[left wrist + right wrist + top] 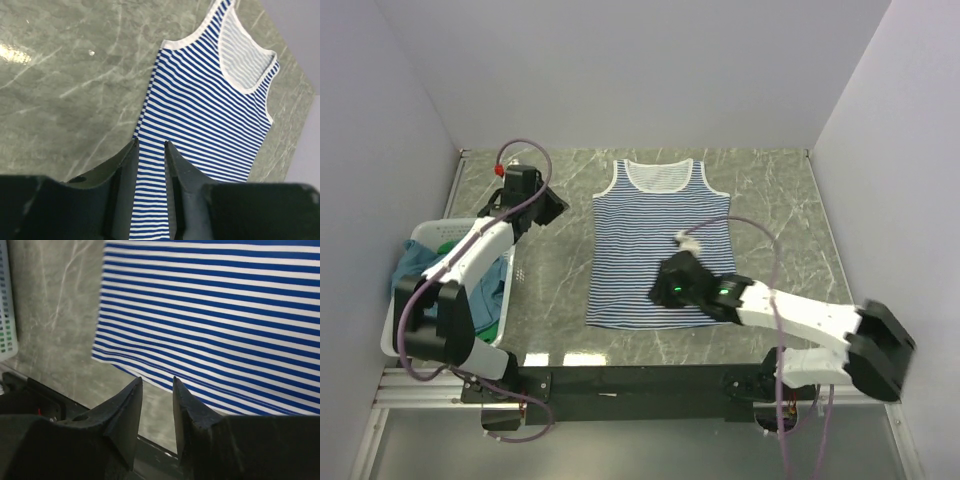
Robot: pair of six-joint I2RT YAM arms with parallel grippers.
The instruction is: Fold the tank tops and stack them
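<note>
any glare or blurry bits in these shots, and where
Top external: a pale glare band on the table near its front edge, with even light elsewhere. Left wrist: a bright glare patch on the table at upper left, and the left claw is dark and soft against the sharp striped tank top. Right wrist: the right claw is underlit, and the stripes are blurred by motion.

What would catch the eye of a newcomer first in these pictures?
The navy-and-white striped tank top lies spread flat in the middle of the marbled table. At the left edge stands a white mesh basket holding teal fabric and green fabric. The right gripper hangs over the top's near hem, jaws apart and empty.
</note>
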